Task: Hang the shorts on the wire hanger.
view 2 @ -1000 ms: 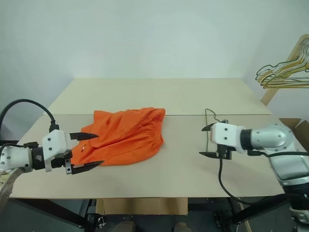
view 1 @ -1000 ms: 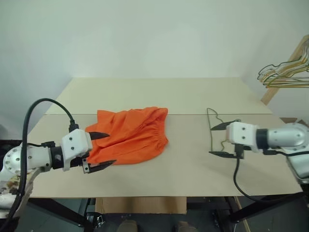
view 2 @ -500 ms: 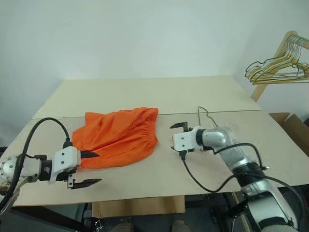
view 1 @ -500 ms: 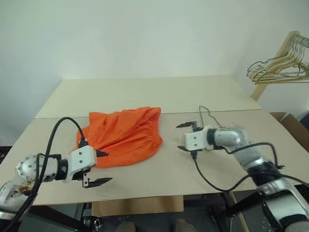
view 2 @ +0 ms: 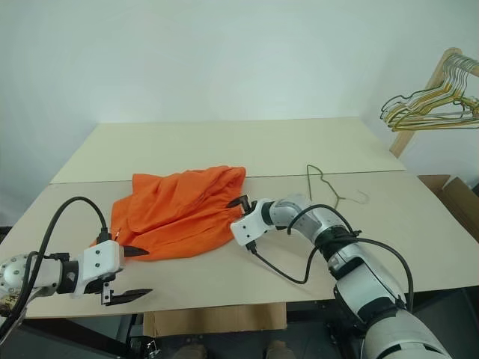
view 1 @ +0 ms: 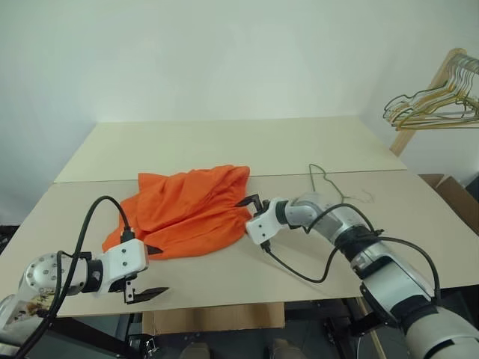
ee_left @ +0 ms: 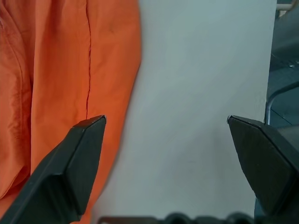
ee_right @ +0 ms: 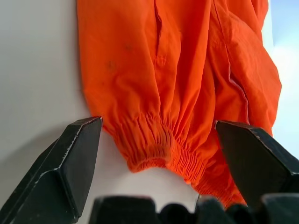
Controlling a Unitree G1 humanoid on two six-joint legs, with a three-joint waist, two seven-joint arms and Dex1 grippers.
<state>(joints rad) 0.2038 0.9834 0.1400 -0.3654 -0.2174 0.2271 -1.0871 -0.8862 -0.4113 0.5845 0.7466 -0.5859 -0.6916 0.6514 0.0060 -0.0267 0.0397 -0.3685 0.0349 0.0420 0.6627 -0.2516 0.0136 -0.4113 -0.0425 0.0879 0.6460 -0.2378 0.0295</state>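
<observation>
- The shorts are lying crumpled on the tabletop, left of centre.
- The right tool is being held spread at the gathered waistband edge, nothing pinched.
- The left tool is being held spread near the tabletop's front edge, just beside the shorts' hem.
- The wire hanger is lying flat behind the right arm, with bare tabletop around it.

You see the bright orange fabric shorts on the pale beige flat bench. The thin dark greenish-grey wire hanger has one plain colour. Both tools have black fingers and white housings. The hangers on the wooden rack are gold and pale.
</observation>
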